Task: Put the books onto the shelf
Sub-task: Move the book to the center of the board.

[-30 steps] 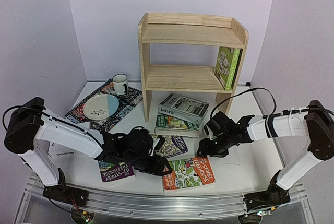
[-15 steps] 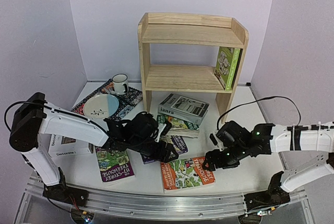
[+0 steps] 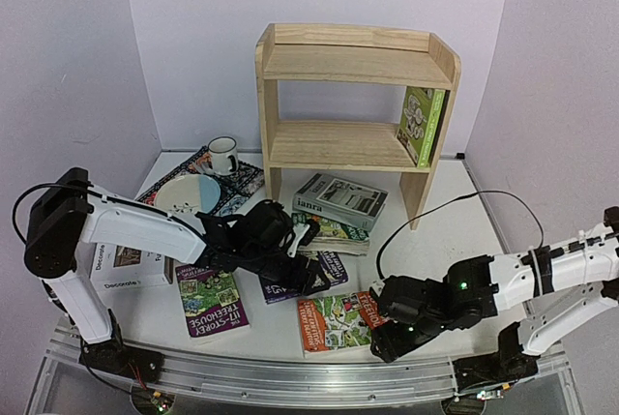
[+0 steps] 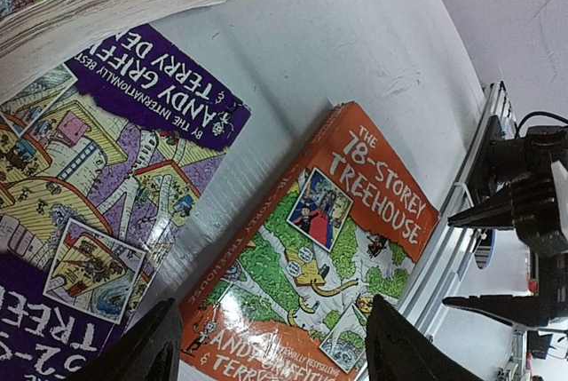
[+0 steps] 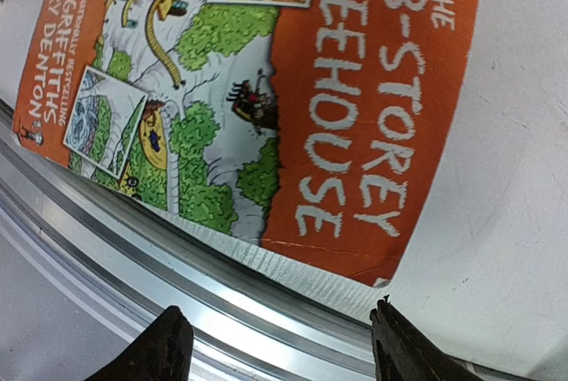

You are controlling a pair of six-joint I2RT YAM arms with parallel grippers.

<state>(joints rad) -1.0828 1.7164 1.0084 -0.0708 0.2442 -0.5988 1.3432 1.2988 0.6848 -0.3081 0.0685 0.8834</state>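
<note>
The orange book [image 3: 332,324] lies flat near the table's front edge. My right gripper [image 3: 385,336] hangs open at its right end, low over the front rail, its jaws short of the book's edge [image 5: 293,88] with nothing held. My left gripper [image 3: 311,278] is open above the dark purple book [image 3: 329,265], looking down on the orange cover [image 4: 355,221]. A purple book [image 3: 213,304] lies to the left. The grey-white "ianra" book [image 3: 340,197] rests on a green book [image 3: 324,231]. One light green book [image 3: 422,125] stands on the pine shelf [image 3: 338,144]. The white "Decorate" book [image 3: 124,270] is partly hidden behind my left arm.
A dark patterned placemat [image 3: 247,178] at the back left carries a plate [image 3: 186,195] and a mug [image 3: 222,155]. An aluminium rail [image 3: 290,376] runs along the near edge, right under my right fingers [image 5: 169,350]. Purple walls close in on both sides.
My right arm has swung down from beside the book stack to the front edge at the orange book's right end. My left gripper has shifted back from the front edge, uncovering the purple book.
</note>
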